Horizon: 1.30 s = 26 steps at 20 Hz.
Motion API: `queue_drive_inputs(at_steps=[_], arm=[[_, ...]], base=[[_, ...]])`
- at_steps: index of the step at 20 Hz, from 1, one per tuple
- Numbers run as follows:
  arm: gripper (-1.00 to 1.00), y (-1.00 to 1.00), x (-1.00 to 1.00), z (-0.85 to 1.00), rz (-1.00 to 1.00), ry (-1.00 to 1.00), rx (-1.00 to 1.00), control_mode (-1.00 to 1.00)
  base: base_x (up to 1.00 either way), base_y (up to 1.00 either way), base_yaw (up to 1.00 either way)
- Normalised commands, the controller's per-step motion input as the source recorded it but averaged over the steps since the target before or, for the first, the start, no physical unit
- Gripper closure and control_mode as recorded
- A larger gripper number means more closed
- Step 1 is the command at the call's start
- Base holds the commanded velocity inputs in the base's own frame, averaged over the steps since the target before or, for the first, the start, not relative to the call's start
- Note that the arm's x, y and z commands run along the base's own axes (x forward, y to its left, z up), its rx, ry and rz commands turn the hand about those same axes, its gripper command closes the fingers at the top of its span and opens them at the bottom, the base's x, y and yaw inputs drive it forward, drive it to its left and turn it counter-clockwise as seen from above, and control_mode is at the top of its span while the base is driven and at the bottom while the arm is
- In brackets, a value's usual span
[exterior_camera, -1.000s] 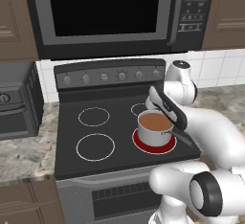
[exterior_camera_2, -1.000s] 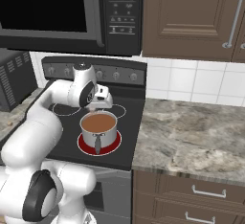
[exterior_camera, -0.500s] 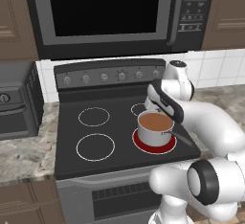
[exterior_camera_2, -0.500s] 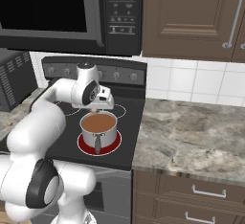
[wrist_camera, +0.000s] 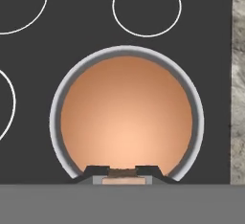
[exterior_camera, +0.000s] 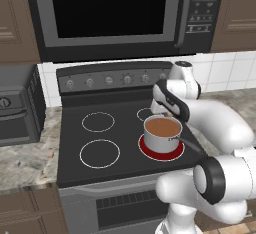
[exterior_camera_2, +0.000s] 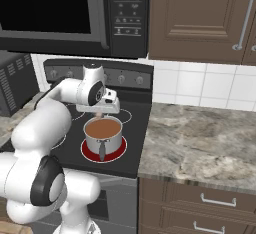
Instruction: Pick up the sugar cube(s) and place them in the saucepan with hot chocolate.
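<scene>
The gripper (wrist_camera: 123, 172) hangs directly above the saucepan (wrist_camera: 126, 115), with a sugar cube (wrist_camera: 123, 173) between its fingertips. The saucepan sits below it on the stove (exterior_camera: 125, 150), on the front burner (exterior_camera: 161, 149) nearest the counter (exterior_camera_2: 200, 143). The microwave (exterior_camera: 115, 13) is above and behind the gripper.

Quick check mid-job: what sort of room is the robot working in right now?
A home-style kitchen, rendered in simulation. A black glass-top stove sits under a built-in microwave, with brown wooden cabinets and a speckled stone counter beside it. A saucepan of hot chocolate stands on the glowing red burner.
</scene>
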Motion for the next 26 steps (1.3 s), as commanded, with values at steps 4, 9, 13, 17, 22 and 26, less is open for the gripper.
queue_drive_inputs(at_steps=[4, 9, 13, 17, 22, 26], arm=[[1.00, 0.00, 0.27, 0.00, 0.00, 0.05, 0.00, -1.00], [1.00, 0.00, 0.25, -0.02, 0.00, 0.02, 0.00, -1.00], [1.00, 0.00, 0.14, -0.14, 0.00, 0.00, 0.00, -1.00], [1.00, 0.00, 0.01, -0.25, 0.00, 0.00, 0.00, -1.00], [1.00, 0.00, 0.00, -0.24, 0.00, 0.00, 0.00, -1.00], [1.00, 0.00, 0.01, -0.17, 0.00, 0.00, 0.00, -1.00]], base=[[0.00, 0.00, 0.00], [0.00, 0.00, 0.00], [0.00, 0.00, 0.00], [0.00, 0.00, 0.00], [0.00, 0.00, 0.00], [0.00, 0.00, 0.00]])
